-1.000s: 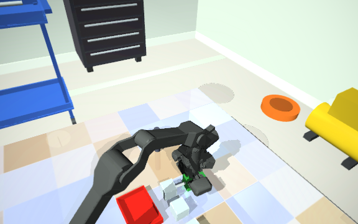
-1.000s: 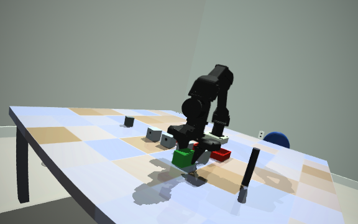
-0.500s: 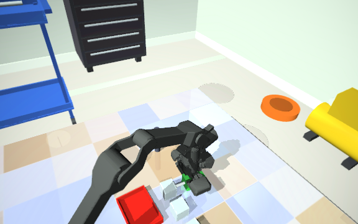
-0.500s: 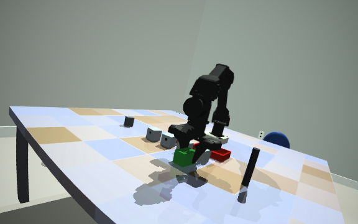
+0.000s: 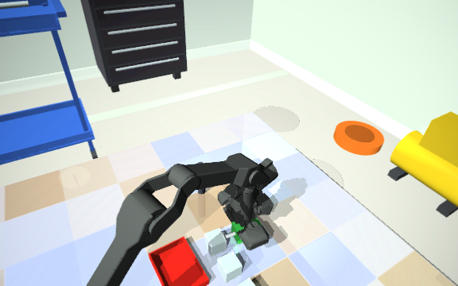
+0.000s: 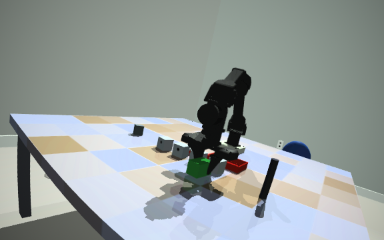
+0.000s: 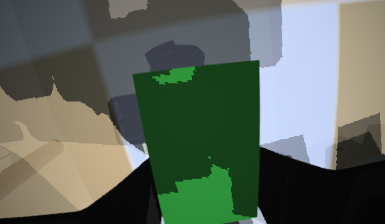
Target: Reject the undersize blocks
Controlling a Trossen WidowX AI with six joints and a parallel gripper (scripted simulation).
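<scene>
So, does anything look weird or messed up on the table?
Nothing looks spilled or broken. The gripper holds the green gauge, and the red tray sits upright nearby.

The tray (image 5: 178, 262) (image 6: 237, 165) is red, the gauge (image 5: 237, 231) (image 6: 198, 167) (image 7: 203, 125) green (2 shades), the tabletop (image 5: 38, 234) (image 6: 89, 180) checkered.
</scene>
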